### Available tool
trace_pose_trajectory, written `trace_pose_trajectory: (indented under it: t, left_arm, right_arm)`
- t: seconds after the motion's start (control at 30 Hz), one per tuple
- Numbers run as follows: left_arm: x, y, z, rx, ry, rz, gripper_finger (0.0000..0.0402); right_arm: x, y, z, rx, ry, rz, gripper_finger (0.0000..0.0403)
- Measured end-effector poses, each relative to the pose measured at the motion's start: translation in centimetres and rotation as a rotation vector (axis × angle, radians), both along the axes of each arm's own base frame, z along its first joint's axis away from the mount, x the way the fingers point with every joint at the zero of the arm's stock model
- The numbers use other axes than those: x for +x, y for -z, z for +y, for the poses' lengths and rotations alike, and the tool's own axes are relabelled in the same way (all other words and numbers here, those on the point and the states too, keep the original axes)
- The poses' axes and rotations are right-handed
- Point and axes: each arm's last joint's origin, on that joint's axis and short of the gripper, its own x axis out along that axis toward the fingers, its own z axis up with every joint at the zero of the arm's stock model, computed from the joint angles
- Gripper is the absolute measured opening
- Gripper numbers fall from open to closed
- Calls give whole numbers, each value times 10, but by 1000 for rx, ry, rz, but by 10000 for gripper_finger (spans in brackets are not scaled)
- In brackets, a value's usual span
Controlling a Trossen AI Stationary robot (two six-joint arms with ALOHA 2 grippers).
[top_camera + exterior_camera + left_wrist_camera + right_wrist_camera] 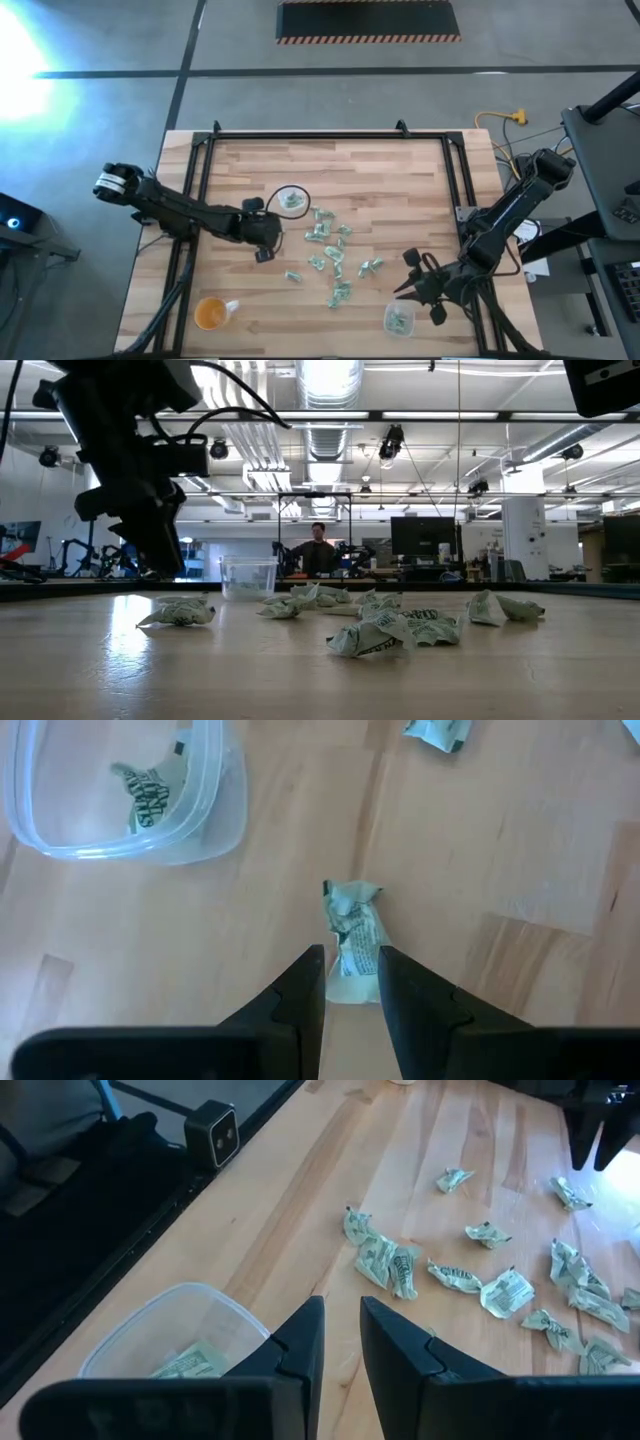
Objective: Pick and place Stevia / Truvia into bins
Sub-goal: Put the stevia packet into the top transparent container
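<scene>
Scattered packets [330, 255] between two clear bins [291, 201]

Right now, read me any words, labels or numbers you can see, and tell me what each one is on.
None reads whole.
Packet in the left bin: dark lettering, too blurred.
Packet held by the left gripper: print too crumpled.
Loose packets ahead of the right gripper: marks too small.

Open lab hall: ceiling ducts [330, 385], monitors [418, 538].
</scene>
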Motion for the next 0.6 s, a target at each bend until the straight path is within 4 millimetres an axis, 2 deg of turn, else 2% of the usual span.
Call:
trace_pose_trajectory:
  t: [0.3, 0.6]
  left_arm:
    - [-3, 16, 3, -22, 41, -48, 80]
    - [-2, 17, 7, -30, 26, -61, 80]
  right_arm:
    - [0, 0, 0, 0, 0, 0, 59]
    - [0, 0, 0, 0, 0, 0, 58]
